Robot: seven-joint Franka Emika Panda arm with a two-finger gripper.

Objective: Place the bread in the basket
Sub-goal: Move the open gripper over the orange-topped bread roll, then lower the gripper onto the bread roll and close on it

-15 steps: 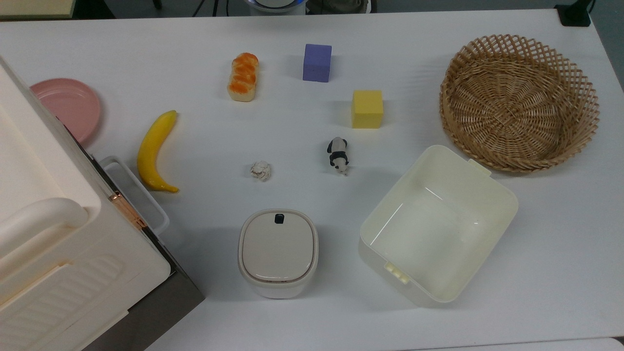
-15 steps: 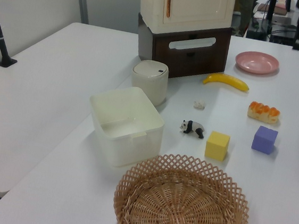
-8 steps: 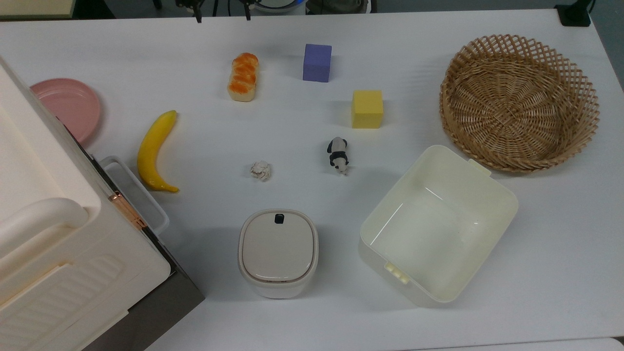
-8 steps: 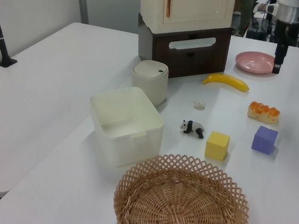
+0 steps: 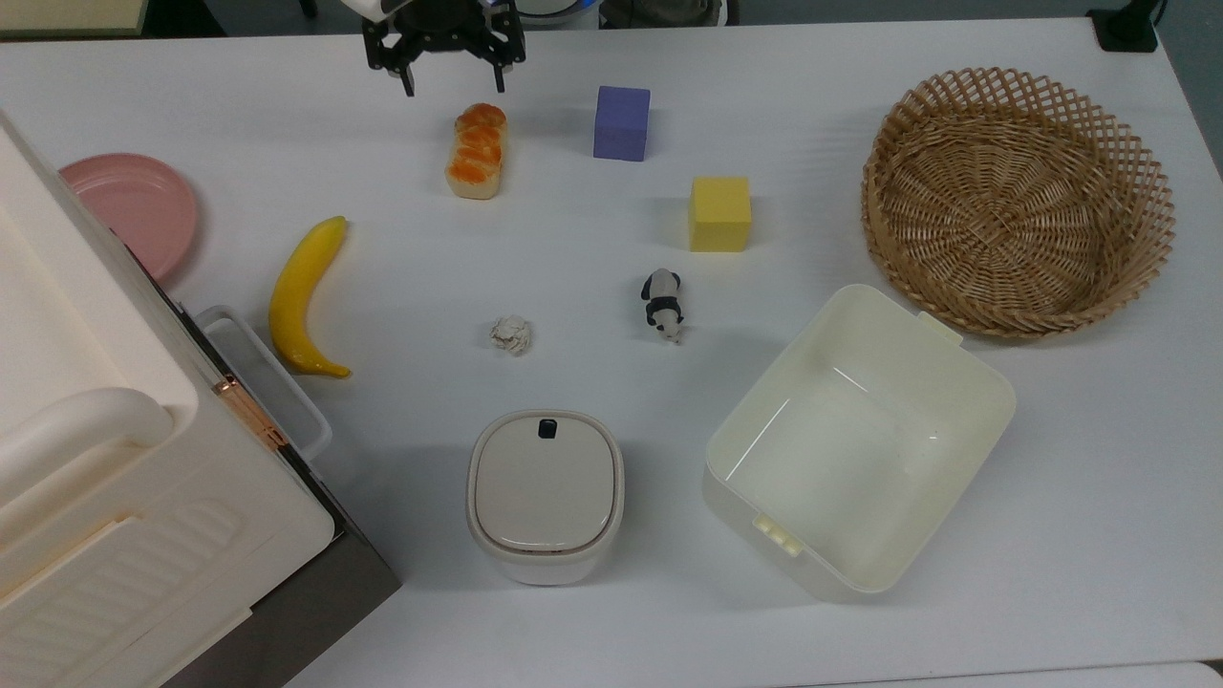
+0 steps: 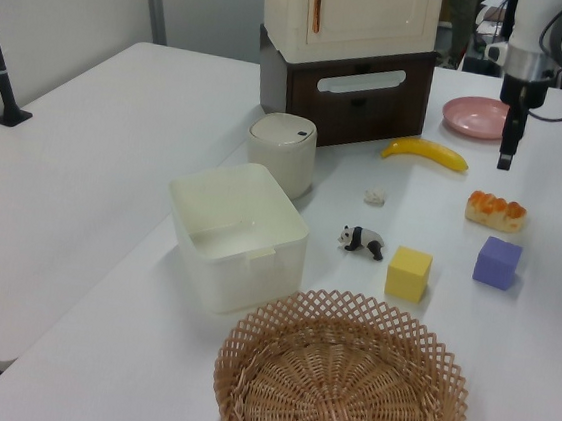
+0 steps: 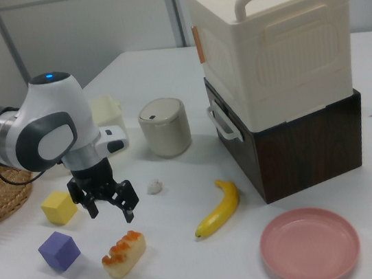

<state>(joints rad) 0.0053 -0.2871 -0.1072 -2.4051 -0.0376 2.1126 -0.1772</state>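
setting: robotics lab, tabletop test bench
surface: plain white worktable (image 5: 860,631) with scattered toy props
robot: white Franka arm (image 7: 40,136) at table edge
surroundings: grey partition wall panels (image 7: 86,21), black cabled clamp post (image 6: 0,65)

- One bread (image 5: 476,151) is lying on the table (image 5: 611,612).
- One basket (image 5: 1019,201) is sitting there.
- Two cubes are resting: purple cube (image 5: 621,122), yellow cube (image 5: 719,213).
- One banana (image 5: 304,296), one pink plate (image 5: 134,210), one panda figure (image 5: 662,303) are lying about.
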